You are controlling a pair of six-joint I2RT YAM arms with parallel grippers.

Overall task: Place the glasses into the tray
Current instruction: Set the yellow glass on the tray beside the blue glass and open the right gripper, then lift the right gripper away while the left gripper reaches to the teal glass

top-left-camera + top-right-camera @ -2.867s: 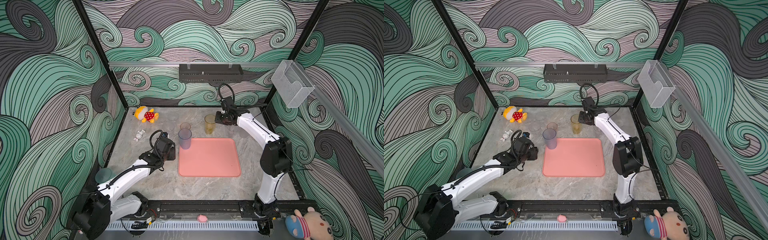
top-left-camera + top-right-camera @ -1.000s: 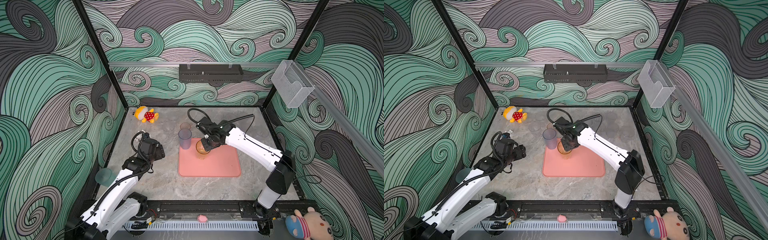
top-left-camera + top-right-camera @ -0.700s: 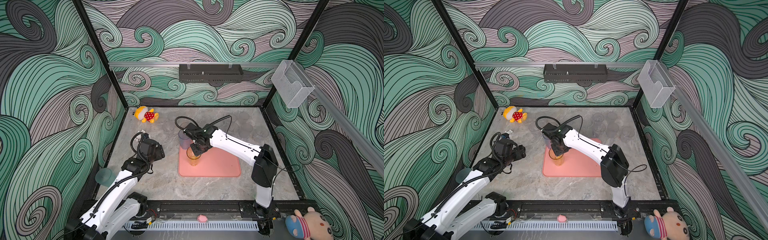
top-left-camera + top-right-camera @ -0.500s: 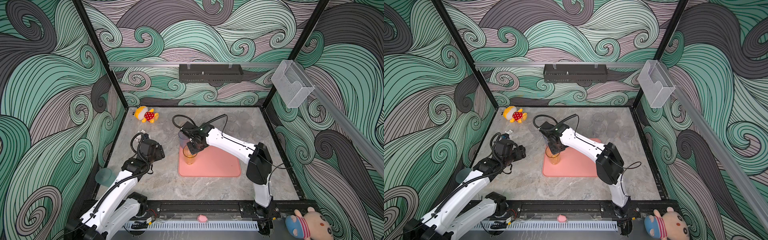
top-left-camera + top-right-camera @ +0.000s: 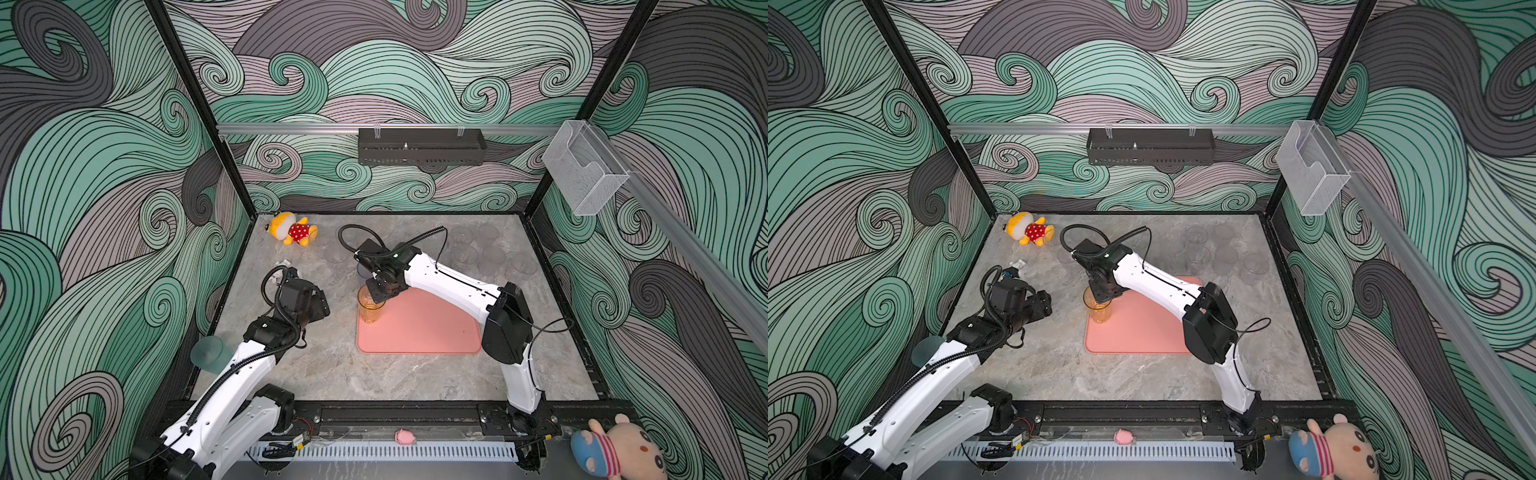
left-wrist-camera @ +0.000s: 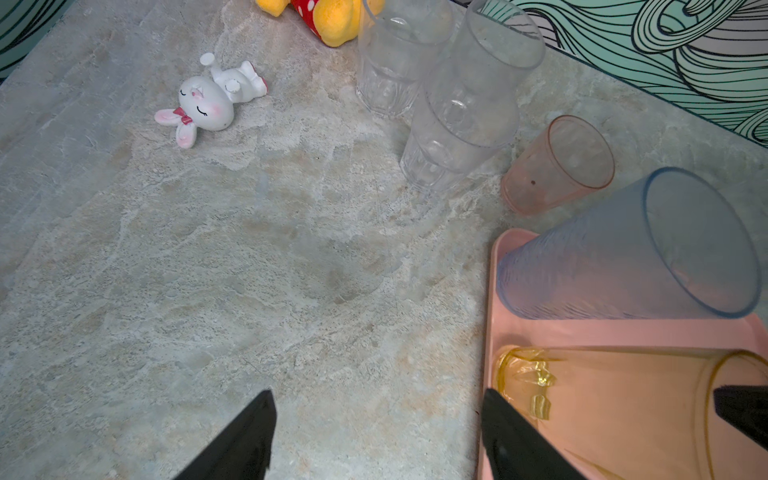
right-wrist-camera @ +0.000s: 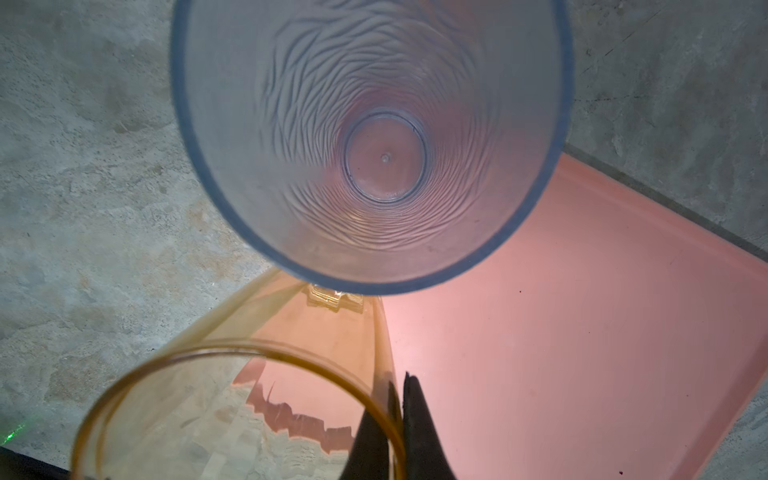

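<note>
My right gripper [image 5: 380, 293] [image 7: 399, 386] is shut on the rim of a yellow-orange glass [image 5: 371, 309] [image 7: 311, 324], one finger inside and one outside. The glass stands upright at the left edge of the pink tray [image 5: 432, 328] [image 5: 1142, 328]. A blue-grey glass [image 6: 615, 266] [image 7: 374, 137] stands on the tray's far left corner, just behind it. My left gripper [image 5: 320, 305] [image 6: 376, 399] is open over bare table, left of the tray, holding nothing. A pink glass [image 6: 557, 166] and clear glasses [image 6: 457, 124] stand beyond the tray.
Several more clear glasses [image 5: 478, 253] cluster at the back right. A yellow plush toy [image 5: 293, 230] lies at the back left and a small white rabbit [image 6: 208, 99] near the left arm. A teal glass [image 5: 210, 353] sits by the left frame.
My right arm carried the yellow-orange glass from beyond the tray to its left edge and brought it lower. The left arm has moved a little left and up, gripper open.
</note>
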